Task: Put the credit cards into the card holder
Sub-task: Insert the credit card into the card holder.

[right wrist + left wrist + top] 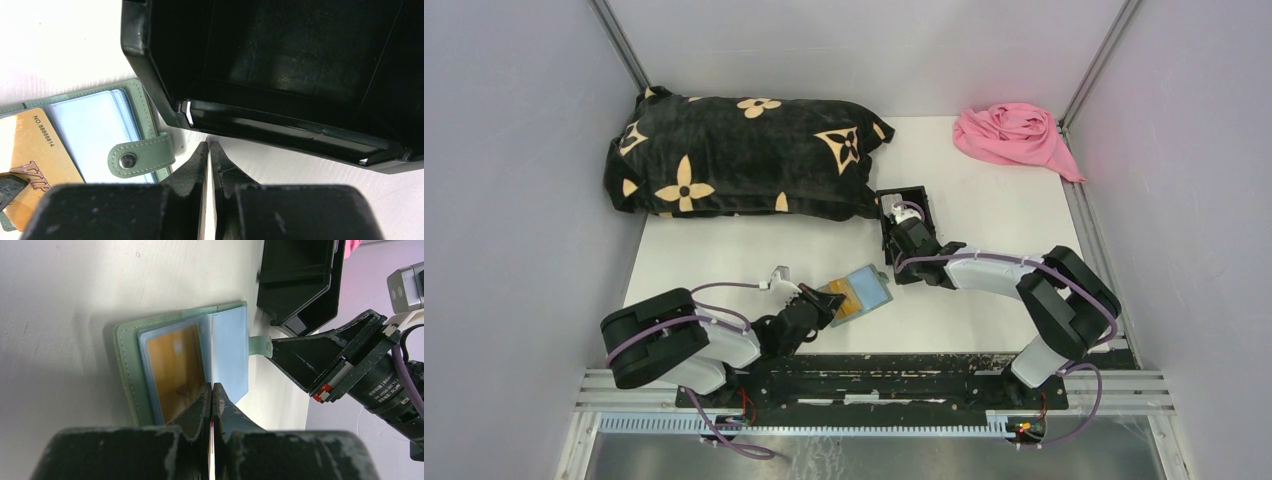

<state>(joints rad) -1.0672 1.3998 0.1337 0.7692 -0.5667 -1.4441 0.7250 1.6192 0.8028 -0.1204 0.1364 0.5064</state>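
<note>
The sage-green card holder [871, 283] lies open on the table between the arms, pale blue sleeves up. A tan card [175, 370] sits in its left sleeve and also shows in the right wrist view [30, 165]. My left gripper [830, 303] is shut on a thin white-edged credit card, held edge-on over the holder's fold [212, 387]. My right gripper [891, 268] is shut, its tip [209, 145] on the table beside the holder's snap tab [145, 155], in front of the black box. Only a pale sliver shows between its jaws.
A black open-topped box [906, 215] stands just behind the right gripper, close to the holder's tab side [300, 280]. A black flower-patterned pillow [734, 155] lies at the back left and a pink cloth [1014, 135] at the back right.
</note>
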